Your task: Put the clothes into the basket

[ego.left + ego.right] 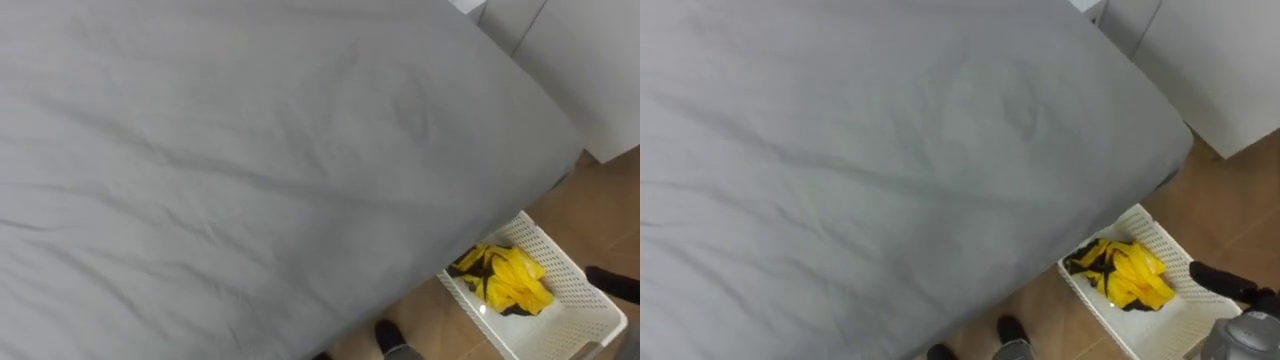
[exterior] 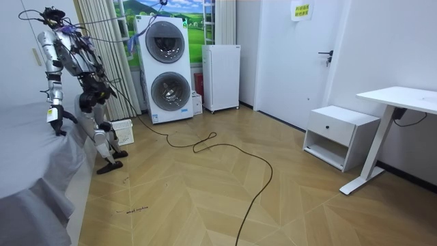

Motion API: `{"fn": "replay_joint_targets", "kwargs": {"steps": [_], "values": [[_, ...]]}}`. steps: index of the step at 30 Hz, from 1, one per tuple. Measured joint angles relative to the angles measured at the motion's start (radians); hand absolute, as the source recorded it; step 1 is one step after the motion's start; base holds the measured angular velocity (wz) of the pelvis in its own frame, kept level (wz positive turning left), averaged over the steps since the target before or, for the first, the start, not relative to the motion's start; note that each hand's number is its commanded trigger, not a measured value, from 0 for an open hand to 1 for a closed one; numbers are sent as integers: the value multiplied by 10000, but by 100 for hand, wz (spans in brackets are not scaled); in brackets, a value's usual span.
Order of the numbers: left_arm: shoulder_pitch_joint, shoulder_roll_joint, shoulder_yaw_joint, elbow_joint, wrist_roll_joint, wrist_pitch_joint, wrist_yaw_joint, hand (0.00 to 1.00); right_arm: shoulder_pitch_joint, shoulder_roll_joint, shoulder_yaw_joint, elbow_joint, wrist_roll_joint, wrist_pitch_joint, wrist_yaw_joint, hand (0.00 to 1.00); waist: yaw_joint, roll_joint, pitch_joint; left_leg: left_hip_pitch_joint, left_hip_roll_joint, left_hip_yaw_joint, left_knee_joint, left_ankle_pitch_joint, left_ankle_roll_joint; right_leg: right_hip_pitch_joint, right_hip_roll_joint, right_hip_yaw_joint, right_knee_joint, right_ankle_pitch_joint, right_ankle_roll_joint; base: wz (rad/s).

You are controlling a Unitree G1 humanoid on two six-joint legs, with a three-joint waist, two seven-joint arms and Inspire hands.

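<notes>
Finding the crumpled yellow-and-black clothes [image 1: 1120, 275] lying in a heap on the bottom of the white perforated plastic basket [image 1: 1168, 246], held by neither hand.

Finding the basket standing on the light wooden herringbone floor [image 1: 1230, 190], just beside one corner of the wide bed [image 1: 890, 150] covered with a creased grey sheet.

Registering the right hand [image 1: 1225, 282] as a dark shape on the side of the basket facing away from the bed, close to the basket's rim. Being unable to tell whether its fingers are apart, together or clamped on anything.

Registering the left hand [image 2: 58, 124] in the room view, hanging at the bed's edge at about mattress level. Having its fingers wide apart.

Standing on both legs at the side of the bed, upper body leaning toward it, with the basket on the floor by the feet, to the right, against the bed's side.

Noting, well apart from the bed:
- two stacked white front-loading washing machines [image 2: 166, 68]
- a tall white cabinet [image 2: 220, 76], farther from the bed than the machines
- a low white bedside cabinet [image 2: 339, 133] and a white desk [image 2: 403, 99], farthest from the bed
</notes>
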Motion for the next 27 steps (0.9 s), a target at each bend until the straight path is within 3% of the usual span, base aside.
{"fn": "replay_joint_targets", "kwargs": {"steps": [2, 5, 9, 12, 14, 19, 22, 24, 27], "values": [[159, 228, 22, -117, 27, -88, 103, 0, 451, 53, 77, 19, 295, 3, 64, 0, -3, -214, -63, 349, 23, -345, -94, 31, -61, 535, 5, -232, -351, -7, -44, 37], [453, 430, 27, -449, 136, -188, 317, 0, 911, 128, 273, -9, 264, 11, 253, 0, 68, -467, -96, 688, 106, -637, -129, 14, -121, 1205, -21, -587, -839, 88, -131, 31], [556, 517, 64, -511, 431, -264, 449, 0, 1239, 547, 502, -50, 252, 50, 298, 0, 257, -681, -182, 1096, 103, -961, -133, -27, -193, 1910, -73, -1041, -1265, 140, -189, 25], [552, 509, 69, -614, 449, -265, 639, 0, 1517, 908, 1292, -423, 355, 143, 372, 0, 427, -816, -205, 1395, 67, -1245, -134, -23, -206, 2387, -152, -1452, -1426, 106, -240, 28], [558, 472, 207, -684, 590, -436, 914, 0, 1698, 1214, 1867, -419, 352, 244, 735, 0, 666, -998, -278, 1613, 41, -1531, -122, -9, -231, 2800, -195, -1728, -1618, 80, -265, 33], [938, 212, 732, -1446, 709, -755, 1258, 0, 1960, 1611, 2256, -439, 171, 372, 1445, 0, 1019, -1210, -361, 2059, -91, -2095, -117, 8, -244, 3600, -349, -2360, -1879, 13, -249, 39], [981, 81, 996, -1495, 885, -1105, 1517, 0, 2280, 1873, 2683, -386, 73, 378, 1816, 0, 1306, -1405, -428, 2261, -104, -2346, -118, 6, -243, 3919, -359, -2484, -1934, -33, -229, 29], [1038, -87, 1170, -1462, 915, -1451, 1551, 0, 2528, 1965, 2820, -194, -70, 372, 2196, 0, 1306, -1420, -445, 2409, -183, -2711, -127, 2, -239, 4268, -442, -2859, -2059, -62, -202, 40], [1255, -276, 1220, -1409, 907, -1876, 1536, 0, 2623, 1948, 2821, 199, -168, 284, 2338, 0, 1434, -1388, -439, 2635, -253, -2853, -186, -13, -213, 4530, -499, -2972, -2070, -128, -163, 19]]}}
